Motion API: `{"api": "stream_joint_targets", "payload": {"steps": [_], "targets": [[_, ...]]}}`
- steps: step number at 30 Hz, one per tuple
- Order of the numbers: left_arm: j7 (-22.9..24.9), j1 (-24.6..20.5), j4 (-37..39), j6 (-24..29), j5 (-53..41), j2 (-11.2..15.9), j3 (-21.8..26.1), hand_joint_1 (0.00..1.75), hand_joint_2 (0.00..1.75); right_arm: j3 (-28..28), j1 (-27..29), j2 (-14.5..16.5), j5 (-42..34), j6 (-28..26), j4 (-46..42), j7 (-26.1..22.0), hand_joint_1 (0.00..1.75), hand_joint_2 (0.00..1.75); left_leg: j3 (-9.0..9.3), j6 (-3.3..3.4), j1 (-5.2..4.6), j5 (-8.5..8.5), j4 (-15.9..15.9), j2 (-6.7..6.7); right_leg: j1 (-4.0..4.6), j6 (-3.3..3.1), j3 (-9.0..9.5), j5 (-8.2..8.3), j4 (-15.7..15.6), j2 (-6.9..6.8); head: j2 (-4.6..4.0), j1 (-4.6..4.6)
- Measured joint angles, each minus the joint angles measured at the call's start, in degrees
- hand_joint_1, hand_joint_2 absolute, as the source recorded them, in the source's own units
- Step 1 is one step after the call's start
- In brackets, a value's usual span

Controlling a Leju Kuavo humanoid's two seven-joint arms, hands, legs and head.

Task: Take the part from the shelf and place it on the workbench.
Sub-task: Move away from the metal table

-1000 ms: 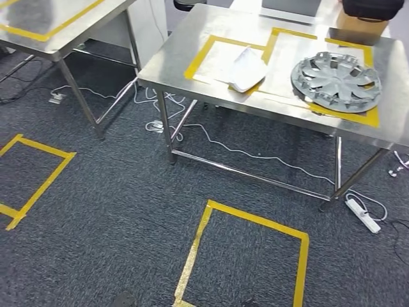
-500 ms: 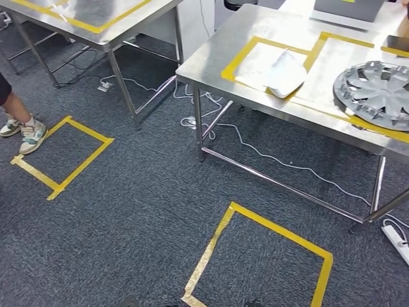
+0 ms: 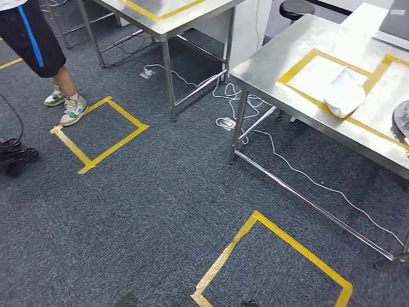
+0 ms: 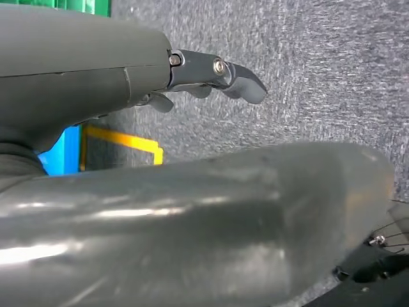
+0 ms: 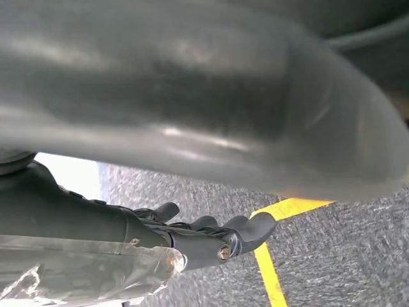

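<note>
**Turning to find the shelf, hands empty**

The head view looks down on grey carpet (image 3: 144, 211) with yellow tape squares (image 3: 99, 131), a steel workbench (image 3: 270, 70) on the right and a second steel table (image 3: 183, 16) further back. A white bag (image 3: 344, 94) lies on the workbench inside a taped rectangle, and the rim of a silver wheel cover (image 3: 402, 120) shows at the right edge. A person (image 3: 38, 45) stands at the upper left, one shoe on a tape square.

The left hand (image 4: 212, 73) hangs over the carpet, fingers loosely extended and slightly apart, holding nothing. The right hand (image 5: 212, 233) hangs likewise, fingers apart, nothing in them.

No shelf is visible, so I cannot tell where the part to be fetched is. The step in hand looks like walking toward the shelf. To do it well: keep both arms close to the body, steer wide of the person and the cables (image 3: 289, 169) under the workbench, and stop squarely in a taped square before reaching.
</note>
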Motion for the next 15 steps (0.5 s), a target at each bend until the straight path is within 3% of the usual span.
{"api": "stream_joint_targets", "payload": {"steps": [1, 2, 3, 5, 7, 9, 10, 12, 13, 15], "targets": [[0.1, 0.0, 0.0, 0.0, 0.0, 0.0, 0.0, 0.0, 0.0, 0.0, 0.1, 0.0, 0.0, 0.0, 0.0, 0.0, 0.0, 0.0, 0.0, 0.01, -0.04, 0.02, 0.0, -0.92, 0.02, -0.11, -0.87, 0.09, 1.4, 0.16, 0.0, 0.05], [0.1, 0.1, 0.0, 0.0, 0.0, 0.0, 0.0, 0.0, 0.0, 0.0, 0.1, 0.0, 0.0, 0.0, 0.0, 0.0, 0.0, 0.0, 0.05, -0.01, -0.06, 0.04, 0.0, -1.85, 0.01, -0.26, -0.63, 1.35, 0.4, 0.32, 0.0, 0.06], [0.2, 0.1, 0.0, 0.0, 0.0, 0.0, 0.0, 0.0, 0.0, 0.0, 0.1, 0.0, 0.0, 0.0, 0.0, 0.0, 0.0, 0.0, 0.11, -0.08, -0.05, 0.07, 0.0, -2.77, -0.02, -0.44, 0.72, 3.49, -2.8, 0.77, 0.0, 0.08], [0.2, 0.1, 0.0, 0.0, -0.1, 0.0, 0.0, 0.0, 0.0, 0.0, 0.0, 0.0, 0.0, 0.0, 0.0, 0.1, 0.0, 0.0, 0.08, -0.38, -0.05, 0.14, 0.1, -4.42, -0.34, -0.74, 4.27, 7.23, -10.9, 3.42, 0.0, 0.12], [0.2, 0.0, 0.0, 0.0, -0.1, 0.0, 0.0, 0.0, 0.0, 0.0, -0.1, 0.0, 0.1, 0.0, 0.0, 0.0, 0.0, 0.0, -0.29, -1.04, 0.01, 0.36, 0.2, -5.78, -0.53, -0.9, 6.03, 8.17, -14.8, 5.36, 0.0, 0.11], [0.3, 0.2, 0.0, 0.0, -0.1, 0.0, 0.0, 0.0, 0.0, 0.0, -0.2, 0.0, 0.1, 0.0, 0.0, 0.0, 0.0, 0.0, -0.67, -1.85, 0.23, 0.72, 0.0, -7.0, -0.39, -1.34, 6.24, 8.18, -15.2, 4.58, 0.0, 0.09], [0.3, 0.3, 0.0, 0.0, -0.2, 0.1, 0.0, 0.0, 0.0, 0.0, -0.2, 0.0, 0.2, 0.0, 0.0, 0.0, 0.0, 0.0, -0.88, -2.15, 0.24, 0.61, 0.1, -6.56, -0.37, -1.71, 6.33, 8.35, -15.4, 3.9, 0.0, 0.09], [0.3, 0.3, 0.0, 0.0, -0.2, 0.1, 0.0, 0.0, 0.0, 0.0, -0.2, 0.0, 0.2, 0.0, 0.0, 0.0, 0.0, 0.0, -2.43, -2.64, 0.05, -1.45, 3.0, -3.64, -0.42, -2.44, 6.5, 8.71, -15.9, 2.32, 0.0, -0.25], [0.3, 0.2, 0.0, 0.0, -0.2, 0.1, 0.0, 0.0, 0.0, 0.0, -0.2, 0.0, 0.3, 0.0, 0.0, 0.0, 0.0, 0.0, -3.95, -2.82, -0.04, -3.3, 6.2, -1.69, -0.34, -2.64, 6.53, 8.76, -16.0, 1.45, 0.0, -0.42], [0.3, 0.0, 0.0, 0.1, -0.3, 0.0, 0.0, 0.0, 0.0, 0.0, -0.1, 0.0, 0.3, 0.0, 0.0, 0.0, 0.0, 0.0, -7.39, -3.19, 0.05, -6.47, 13.3, 0.08, -0.18, -2.84, 6.49, 8.7, -16.0, -0.45, 0.0, -0.58]]}}
